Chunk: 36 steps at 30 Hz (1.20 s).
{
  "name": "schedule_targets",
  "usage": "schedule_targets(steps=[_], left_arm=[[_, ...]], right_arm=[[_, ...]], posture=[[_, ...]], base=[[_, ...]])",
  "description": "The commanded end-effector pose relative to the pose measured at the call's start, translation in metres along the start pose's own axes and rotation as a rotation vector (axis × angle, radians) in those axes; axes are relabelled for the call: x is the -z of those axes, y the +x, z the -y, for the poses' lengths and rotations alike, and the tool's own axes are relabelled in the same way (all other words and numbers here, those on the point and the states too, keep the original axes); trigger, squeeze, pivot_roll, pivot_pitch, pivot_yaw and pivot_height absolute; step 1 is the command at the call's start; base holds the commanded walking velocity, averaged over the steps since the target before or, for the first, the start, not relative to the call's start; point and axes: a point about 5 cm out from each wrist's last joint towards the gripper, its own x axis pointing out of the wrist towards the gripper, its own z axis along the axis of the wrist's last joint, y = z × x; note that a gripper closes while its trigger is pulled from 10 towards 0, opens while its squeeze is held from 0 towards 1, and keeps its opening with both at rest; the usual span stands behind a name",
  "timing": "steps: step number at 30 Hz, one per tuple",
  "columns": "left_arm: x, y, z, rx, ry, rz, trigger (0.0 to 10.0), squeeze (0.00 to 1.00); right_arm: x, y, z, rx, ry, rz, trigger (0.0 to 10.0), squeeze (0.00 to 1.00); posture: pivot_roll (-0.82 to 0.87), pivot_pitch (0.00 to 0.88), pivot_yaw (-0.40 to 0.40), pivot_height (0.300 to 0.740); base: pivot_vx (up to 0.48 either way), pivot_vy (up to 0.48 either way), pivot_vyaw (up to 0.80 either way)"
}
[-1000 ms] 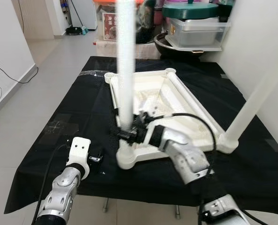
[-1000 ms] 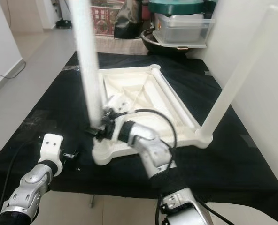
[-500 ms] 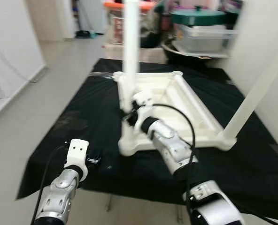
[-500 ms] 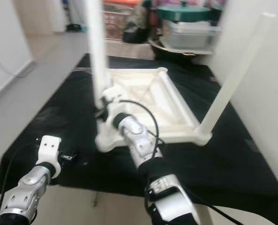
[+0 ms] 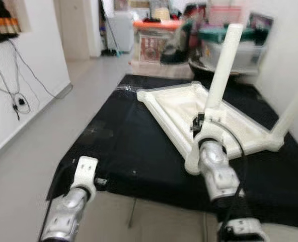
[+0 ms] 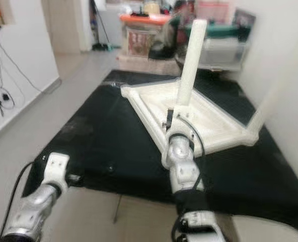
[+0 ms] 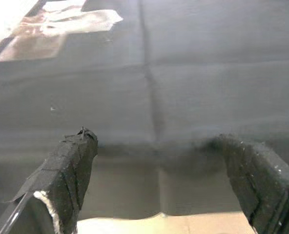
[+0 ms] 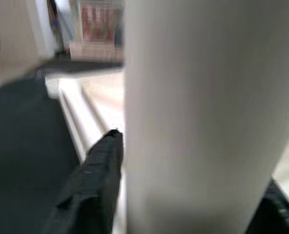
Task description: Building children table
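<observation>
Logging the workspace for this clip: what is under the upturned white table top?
The table top lies on a black cloth spread over a table. What lies beneath the cloth is covered. The right pincer grips a leg.

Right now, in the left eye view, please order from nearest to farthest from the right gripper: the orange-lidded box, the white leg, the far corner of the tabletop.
From the right gripper:
1. White leg, clamped between its fingers.
2. Far corner of the tabletop, to the robot's left.
3. Orange-lidded box, beyond the black cloth.

A lived-in home: pale tiled floor [image 5: 33, 151], white walls with dangling cables [image 5: 15, 96], stacked plastic storage boxes [image 5: 156, 38] and lidded pots [image 5: 214, 35] behind.
</observation>
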Motion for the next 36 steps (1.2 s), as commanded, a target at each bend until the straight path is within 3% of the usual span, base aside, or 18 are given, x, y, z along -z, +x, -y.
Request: schedule_targets(steps=[1, 2, 3, 6, 7, 9, 12, 13, 16, 19, 20, 22, 29, 30, 31, 33, 35, 36], left_arm=[[-0.003, 0.001, -0.003, -0.012, 0.022, 0.013, 10.0, 0.0], [-0.012, 0.0, -0.004, -0.019, 0.052, 0.062, 10.0, 0.0], [-0.012, 0.0, -0.004, -0.019, 0.052, 0.062, 10.0, 0.0], [-0.034, -0.003, -0.004, -0.018, 0.088, 0.177, 10.0, 0.0], [-0.034, -0.003, -0.004, -0.018, 0.088, 0.177, 10.0, 0.0], [-0.064, -0.012, 0.001, -0.003, 0.138, 0.321, 10.0, 0.0], [-0.075, -0.02, 0.007, 0.012, 0.146, 0.375, 10.0, 0.0], [-0.075, -0.02, 0.007, 0.012, 0.146, 0.375, 10.0, 0.0], [-0.083, -0.036, 0.022, 0.072, 0.152, 0.427, 10.0, 0.0], [-0.084, -0.041, 0.028, 0.098, 0.151, 0.437, 10.0, 0.0], [-0.082, -0.058, 0.046, 0.175, 0.155, 0.445, 10.0, 0.0], [-0.076, -0.072, 0.061, 0.244, 0.121, 0.433, 10.0, 0.0], [-0.076, -0.074, 0.059, 0.186, 0.084, 0.419, 10.0, 0.0], [-0.076, -0.074, 0.059, 0.183, 0.086, 0.418, 10.0, 0.0], [-0.076, -0.075, 0.059, 0.18, 0.087, 0.414, 10.0, 0.0], [-0.076, -0.077, 0.059, 0.171, 0.086, 0.407, 10.0, 0.0], [-0.076, -0.079, 0.055, 0.142, 0.087, 0.394, 10.0, 0.0], [-0.076, -0.079, 0.055, 0.142, 0.087, 0.394, 10.0, 0.0]], right_arm=[[-0.01, 0.0, -0.019, -0.109, 0.031, 0.02, 10.0, 1.0], [-0.023, 0.001, -0.024, -0.191, 0.061, 0.063, 10.0, 0.0], [-0.023, 0.001, -0.024, -0.191, 0.061, 0.063, 10.0, 0.0], [-0.044, -0.001, -0.027, -0.358, 0.118, 0.134, 10.0, 0.0], [-0.044, -0.001, -0.027, -0.358, 0.118, 0.134, 10.0, 0.0], [-0.056, -0.001, -0.02, -0.494, 0.097, 0.176, 10.0, 0.0], [-0.062, 0.0, -0.016, -0.578, 0.069, 0.204, 10.0, 0.0], [-0.062, 0.0, -0.016, -0.578, 0.069, 0.204, 10.0, 0.0], [-0.064, -0.003, -0.016, -0.75, 0.036, 0.215, 10.0, 0.0], [-0.064, -0.004, -0.016, -0.806, 0.024, 0.21, 10.0, 0.0], [-0.058, -0.002, -0.018, -0.907, -0.07, 0.183, 10.0, 0.0], [-0.052, 0.002, -0.024, -0.976, -0.114, 0.144, 10.0, 0.0], [-0.046, 0.007, -0.043, -1.08, -0.153, 0.113, 10.0, 0.0], [-0.048, 0.008, -0.046, -1.073, -0.143, 0.121, 3.5, 0.0], [-0.051, 0.011, -0.047, -1.041, -0.142, 0.135, 0.0, 0.0], [-0.054, 0.019, -0.044, -0.928, -0.155, 0.139, 0.0, 0.0], [-0.055, 0.032, -0.031, -0.704, -0.132, 0.117, 0.0, 0.0], [-0.055, 0.032, -0.031, -0.704, -0.132, 0.117, 0.0, 0.0]], posture=[[0.12, 0.0, -0.074, 0.74], [0.12, 0.0, -0.074, 0.74], [0.12, 0.0, -0.074, 0.74], [0.12, 0.0, -0.074, 0.74], [0.12, 0.0, -0.074, 0.74], [0.12, 0.0, -0.073, 0.74], [0.12, 0.0, -0.072, 0.74], [0.12, 0.0, -0.072, 0.74], [0.13, 0.0, -0.068, 0.74], [0.13, 0.0, -0.068, 0.74], [0.14, 0.0, -0.07, 0.74], [0.14, 0.0, -0.071, 0.74], [0.17, 0.0, -0.09, 0.74], [0.17, 0.0, -0.092, 0.74], [0.17, 0.0, -0.092, 0.74], [0.18, 0.0, -0.093, 0.74], [0.17, 0.0, -0.092, 0.74], [0.17, 0.0, -0.092, 0.74]], base=[[0.0, 0.0, 0.0], [0.0, 0.0, 0.0], [0.0, 0.0, 0.0], [0.0, 0.0, 0.0], [0.0, 0.0, 0.0], [0.0, 0.0, 0.0], [0.0, 0.0, 0.0], [0.0, 0.0, 0.0], [0.0, 0.0, 0.0], [0.0, 0.0, 0.0], [0.0, 0.0, 0.0], [0.0, 0.0, 0.0], [0.0, 0.0, 0.0], [0.0, 0.0, 0.0], [0.0, 0.0, 0.0], [0.0, 0.0, 0.0], [0.0, 0.0, 0.0], [0.0, 0.0, 0.0]])
